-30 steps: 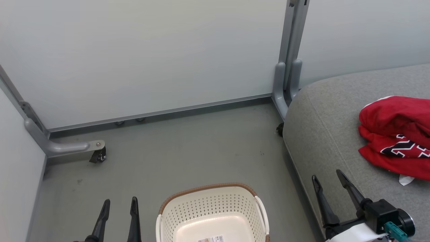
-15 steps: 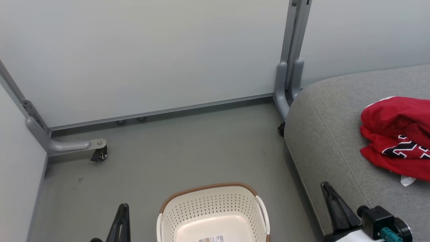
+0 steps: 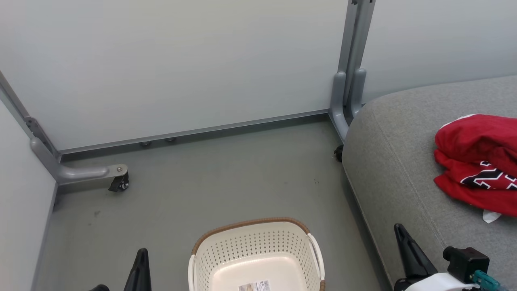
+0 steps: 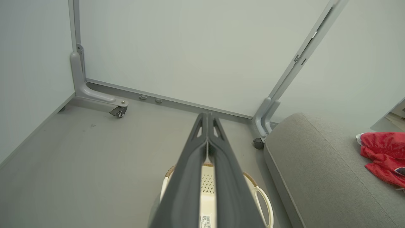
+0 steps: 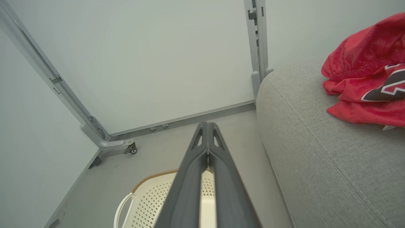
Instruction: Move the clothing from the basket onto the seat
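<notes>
Fingertip presses against fingertip on the left end effector (image 3: 141, 254), which is pinched together on nothing at 7 o'clock in the head view. The right end effector (image 3: 400, 231) is likewise closed and empty at 5 o'clock, seen against the near flank of the seat.

Between them, at 6 o'clock, the cream-white perforated plastic laundry basket with a brown woven-look rim (image 3: 250, 223) stands on the grey floor (image 3: 210, 178). Its base is bare except for a paper label (image 3: 253, 287).

The red clothing (image 3: 472, 141), including a jersey with black, white-trimmed lettering (image 3: 486, 178), lies heaped at 3 o'clock on the large grey woven-fabric seat cushion (image 3: 396, 169).

The transfer has yet to be done. The next move probably calls for grasping the clothing and putting it into the basket.

The heap is crumpled, with its lettering face-up. Its layers run toward 3 o'clock and off the frame, so its long axis cannot be told.
</notes>
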{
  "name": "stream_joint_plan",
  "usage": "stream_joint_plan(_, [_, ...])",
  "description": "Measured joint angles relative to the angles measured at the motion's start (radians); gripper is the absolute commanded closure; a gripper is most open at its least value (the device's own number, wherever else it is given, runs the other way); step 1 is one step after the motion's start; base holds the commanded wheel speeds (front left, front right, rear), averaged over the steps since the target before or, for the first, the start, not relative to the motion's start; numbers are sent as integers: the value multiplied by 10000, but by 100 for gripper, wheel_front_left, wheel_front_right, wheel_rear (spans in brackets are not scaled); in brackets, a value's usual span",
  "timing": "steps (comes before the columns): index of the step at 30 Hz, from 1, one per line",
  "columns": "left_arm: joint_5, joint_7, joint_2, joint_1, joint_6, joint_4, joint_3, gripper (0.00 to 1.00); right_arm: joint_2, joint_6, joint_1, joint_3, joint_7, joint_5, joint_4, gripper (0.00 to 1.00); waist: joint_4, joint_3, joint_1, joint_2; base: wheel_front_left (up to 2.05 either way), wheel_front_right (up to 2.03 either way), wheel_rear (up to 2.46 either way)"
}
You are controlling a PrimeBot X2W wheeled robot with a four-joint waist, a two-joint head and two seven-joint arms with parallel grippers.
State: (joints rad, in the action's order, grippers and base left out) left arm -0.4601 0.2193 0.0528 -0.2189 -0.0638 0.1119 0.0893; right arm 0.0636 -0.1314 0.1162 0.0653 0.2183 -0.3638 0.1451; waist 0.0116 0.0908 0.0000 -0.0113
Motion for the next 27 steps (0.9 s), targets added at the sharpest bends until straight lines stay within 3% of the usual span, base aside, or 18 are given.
stream_joint_plan(27, [-4138,-959,153,1072,-242,476,-454,100,84,0,-716,-414,-984,-4406,328,100,-27,-220,1,0,0,0,0])
